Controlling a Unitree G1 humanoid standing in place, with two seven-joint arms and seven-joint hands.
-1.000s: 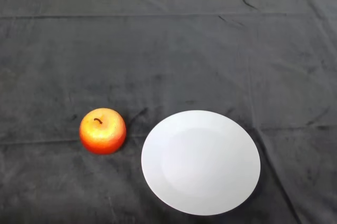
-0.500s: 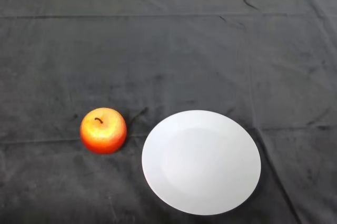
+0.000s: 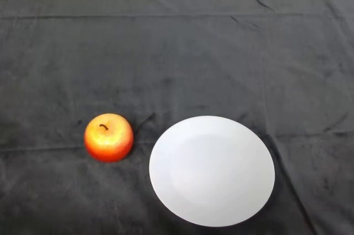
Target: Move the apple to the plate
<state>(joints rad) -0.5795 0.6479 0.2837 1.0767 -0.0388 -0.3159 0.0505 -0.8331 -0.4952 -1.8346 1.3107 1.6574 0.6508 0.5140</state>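
Note:
A red and orange apple (image 3: 108, 137) with a short dark stem stands upright on the dark cloth at the lower left of the head view. Just to its right lies a round white plate (image 3: 212, 170) with nothing on it. A narrow strip of cloth separates the apple from the plate's left rim.
The dark cloth (image 3: 182, 58) covers the whole table, with creases near the far right. The table's far edge runs along the top of the view.

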